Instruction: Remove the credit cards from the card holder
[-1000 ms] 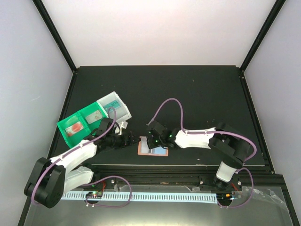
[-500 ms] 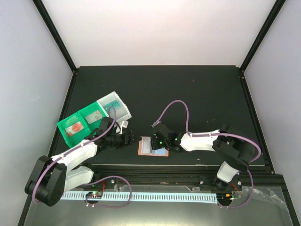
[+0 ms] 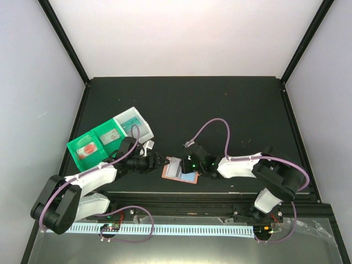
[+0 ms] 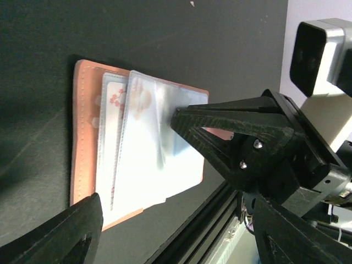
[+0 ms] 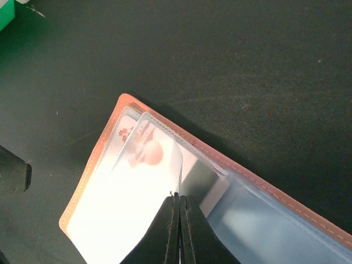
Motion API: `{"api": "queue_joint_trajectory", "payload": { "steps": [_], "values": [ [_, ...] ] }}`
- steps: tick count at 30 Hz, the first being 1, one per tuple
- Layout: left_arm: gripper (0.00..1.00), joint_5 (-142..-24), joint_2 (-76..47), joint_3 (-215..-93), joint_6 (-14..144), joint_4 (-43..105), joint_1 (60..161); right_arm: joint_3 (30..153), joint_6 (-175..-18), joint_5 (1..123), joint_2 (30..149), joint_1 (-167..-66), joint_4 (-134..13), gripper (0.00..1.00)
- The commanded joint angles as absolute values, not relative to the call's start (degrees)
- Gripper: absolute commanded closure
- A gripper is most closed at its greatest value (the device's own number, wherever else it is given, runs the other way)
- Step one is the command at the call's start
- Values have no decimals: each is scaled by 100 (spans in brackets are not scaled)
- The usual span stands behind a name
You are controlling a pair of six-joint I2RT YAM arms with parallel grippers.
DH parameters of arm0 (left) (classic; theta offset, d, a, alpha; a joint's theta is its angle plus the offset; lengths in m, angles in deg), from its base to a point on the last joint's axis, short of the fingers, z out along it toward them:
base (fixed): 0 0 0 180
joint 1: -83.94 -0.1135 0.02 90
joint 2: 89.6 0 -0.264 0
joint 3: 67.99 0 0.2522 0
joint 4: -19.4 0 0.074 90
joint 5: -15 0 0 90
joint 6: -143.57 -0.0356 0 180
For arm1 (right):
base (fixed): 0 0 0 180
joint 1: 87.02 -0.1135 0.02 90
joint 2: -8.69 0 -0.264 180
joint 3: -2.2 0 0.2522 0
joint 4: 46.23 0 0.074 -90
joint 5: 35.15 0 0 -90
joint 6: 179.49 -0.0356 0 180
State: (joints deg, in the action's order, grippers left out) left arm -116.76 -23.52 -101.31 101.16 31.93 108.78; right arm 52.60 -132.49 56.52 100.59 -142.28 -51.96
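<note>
**A:** Where's the card holder (image 3: 179,169)?

**B:** Lying open and flat on the black table (image 3: 220,104), close to the near edge, between the two arms. The credit cards (image 4: 148,165) are in its pockets. They are pale with reddish markings and overlap under a clear sleeve (how many there are, I can't make out).

**A:** And the pincers?

**B:** The right gripper (image 5: 179,197) has its fingers pressed together, tips down on the edge of the top card or sleeve near the fold. I cannot tell whether a thin edge is actually caught between them. The left gripper (image 3: 159,163) is spread wide, just beside the holder's left side, touching nothing that I can see.

**A:** So the step in hand is freeing the first card?

**B:** I'd judge so, since none lies out on the table. To do it well, the right tips should pin the holder or lift the sleeve's lip, not press the card deeper into its pocket. The left should come in low and close on the card's exposed edge alone. Then it should draw the card out along the pocket's opening, not upward, or the whole holder will drag along.

**A:** Anything nearby to mind?

**B:** The green-and-white tray (image 3: 72,149) sits well apart, off to the left.
</note>
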Motion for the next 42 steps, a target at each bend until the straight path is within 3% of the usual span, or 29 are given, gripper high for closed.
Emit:
{"api": "queue_joint_trajectory", "payload": {
  "steps": [1,21,42],
  "values": [
    [24,-11824,-2192,-10118,10323,2593,11021,5073,-13366,5871,9935,-14132,-4679,99],
    [27,-11733,-1326,-10197,10463,1980,11481,4684,-13378,5969,9698,-14045,-4286,99],
    [31,-11745,-1385,-10354,10567,1920,11717,4577,-13383,5877,9610,-14001,-4335,99]
  ]
}}
